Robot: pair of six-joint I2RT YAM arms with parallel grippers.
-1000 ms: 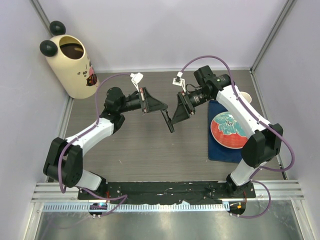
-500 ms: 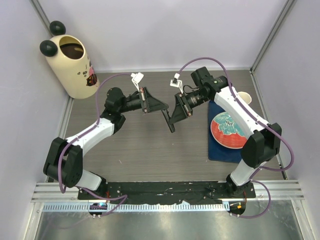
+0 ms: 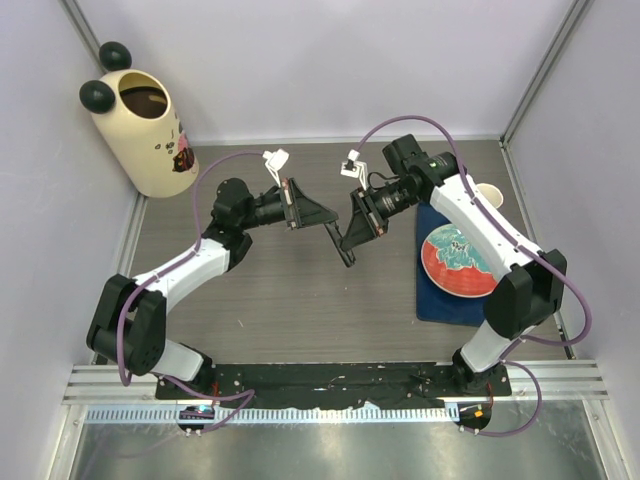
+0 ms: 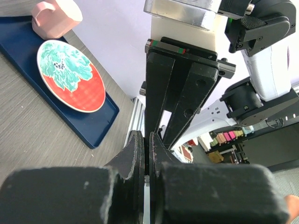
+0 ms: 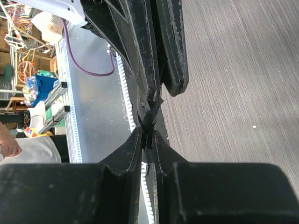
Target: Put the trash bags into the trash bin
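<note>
I've got L gripper [image 4: 148,140] and R gripper [image 5: 148,136] tip-to-tip above mid-table, both clenched on a thin crinkled bit of black trash bag [image 5: 151,108]. Its long axis runs from one pair of tips to the other. Trash bin [image 3: 145,140] stands upright, mouth up, in the far-left corner, well apart. Red plate [image 3: 458,262] on navy mat [image 3: 440,305], w/ cup [image 3: 490,195], is under R arm.

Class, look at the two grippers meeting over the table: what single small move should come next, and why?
Probably open the fingers of the right gripper. It and the left gripper both appear shut on the same black trash bag, tip to tip above the table, and the trash bin stands far left, on the left arm's side, so the left arm seems better placed to carry it.
</note>
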